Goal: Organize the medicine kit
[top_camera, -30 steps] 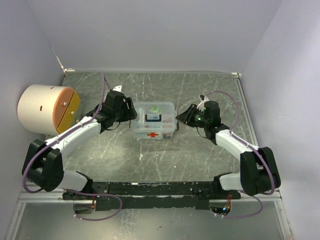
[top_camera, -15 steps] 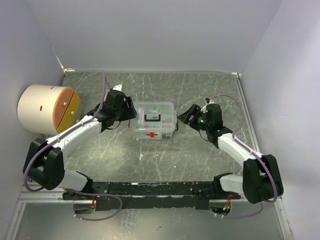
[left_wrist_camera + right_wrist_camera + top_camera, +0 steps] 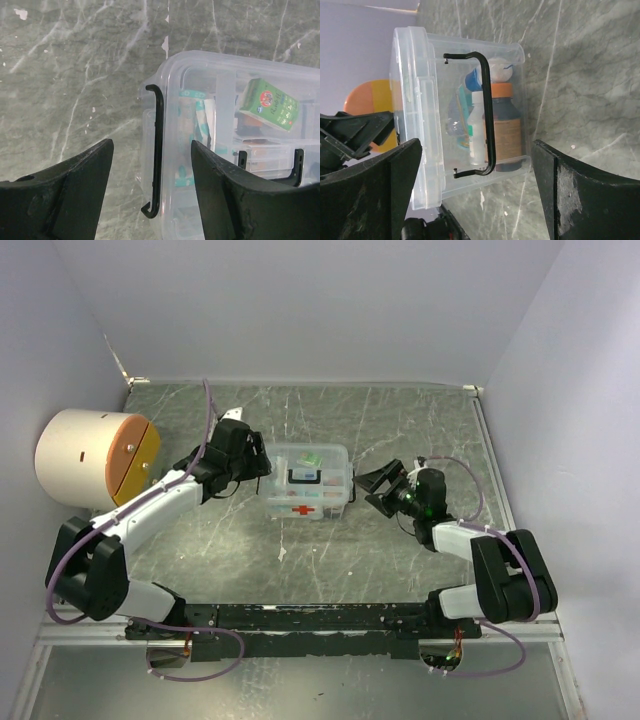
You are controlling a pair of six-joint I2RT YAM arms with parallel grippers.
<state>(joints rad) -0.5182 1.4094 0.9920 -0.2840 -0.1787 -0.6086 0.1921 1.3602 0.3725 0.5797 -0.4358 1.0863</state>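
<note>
Clear rectangular plastic medicine kit sits on veined grey table.

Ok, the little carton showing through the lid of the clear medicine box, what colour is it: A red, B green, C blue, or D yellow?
B: in the left wrist view, the carton lying inside the clear medicine box is plainly green.
</note>
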